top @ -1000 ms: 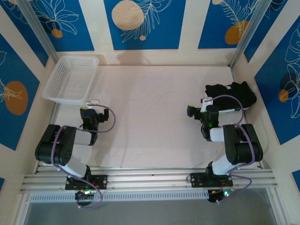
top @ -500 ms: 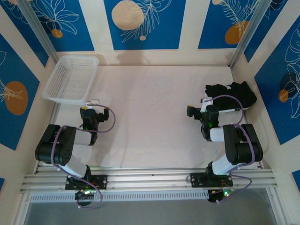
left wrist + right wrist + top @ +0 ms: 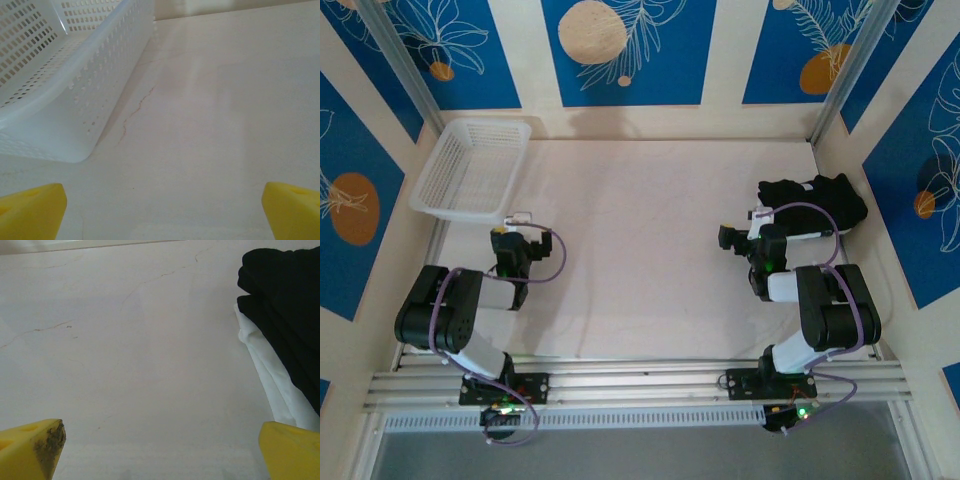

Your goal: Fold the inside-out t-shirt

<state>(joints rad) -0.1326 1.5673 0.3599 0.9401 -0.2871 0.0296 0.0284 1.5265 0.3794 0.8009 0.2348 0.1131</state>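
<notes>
The black-and-white jointed left arm (image 3: 448, 312) and its matching right arm (image 3: 830, 312) each carry a thin looping purple cable (image 3: 556, 255), with small green lights at the base boards (image 3: 503, 404). The left gripper (image 3: 160, 215) has clean yellow wedge-shaped plastic fingertips (image 3: 31, 210); the right gripper (image 3: 160, 452) has one yellow fingertip (image 3: 46, 442) smudged dark grey

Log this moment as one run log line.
stage: folding not begun | left gripper: open, empty, beside basket | right gripper: open, empty, beside t-shirt | t-shirt: black heap, far right, partly over white garment
</notes>
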